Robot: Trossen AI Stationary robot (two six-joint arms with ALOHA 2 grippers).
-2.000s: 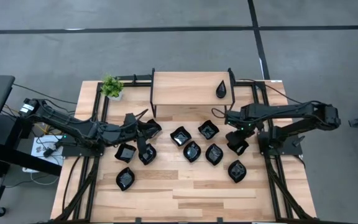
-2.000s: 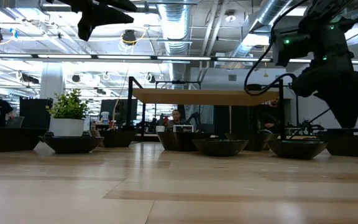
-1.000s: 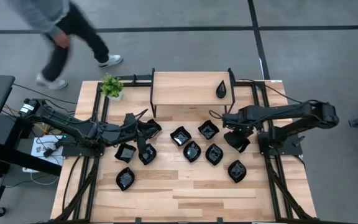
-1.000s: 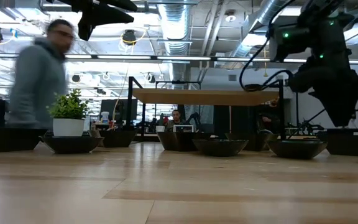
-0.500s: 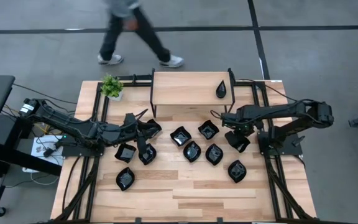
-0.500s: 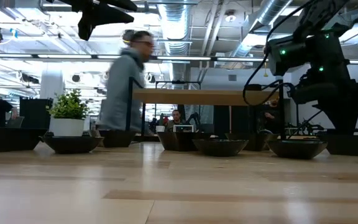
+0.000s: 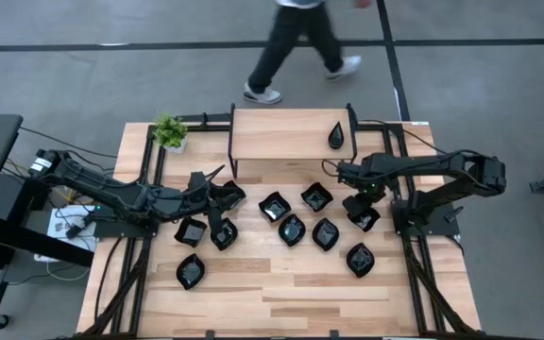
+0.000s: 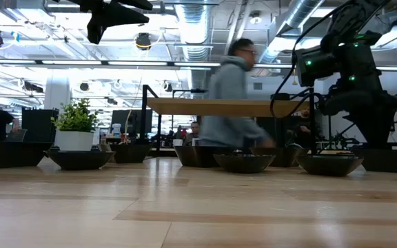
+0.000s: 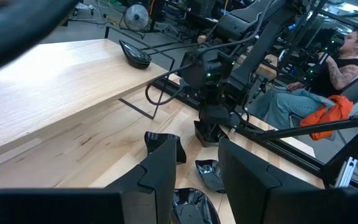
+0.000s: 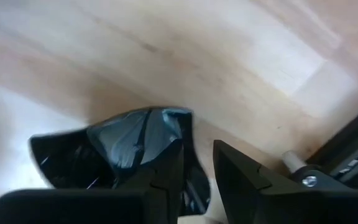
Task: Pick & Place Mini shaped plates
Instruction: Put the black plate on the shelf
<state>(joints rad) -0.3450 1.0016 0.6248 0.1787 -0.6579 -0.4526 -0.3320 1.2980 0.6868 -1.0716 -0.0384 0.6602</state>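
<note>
Black mini shaped plates (image 7: pixel 292 229) scattered mid-bench, one (image 7: pixel 336 136) on the raised shelf (image 7: pixel 281 132), right gripper (image 10: pixel 194 171) fingers apart over a plate (image 10: pixel 129 149) rim, left gripper (image 9: pixel 191 168) fingers apart, potted plant (image 7: pixel 169 131) at the corner, person (image 7: pixel 300 42) walking behind.

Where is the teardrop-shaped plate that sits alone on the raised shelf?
In the high view, the teardrop plate lies near the right end of the raised wooden shelf, beside the right upright post, away from the plates on the table below.
</note>
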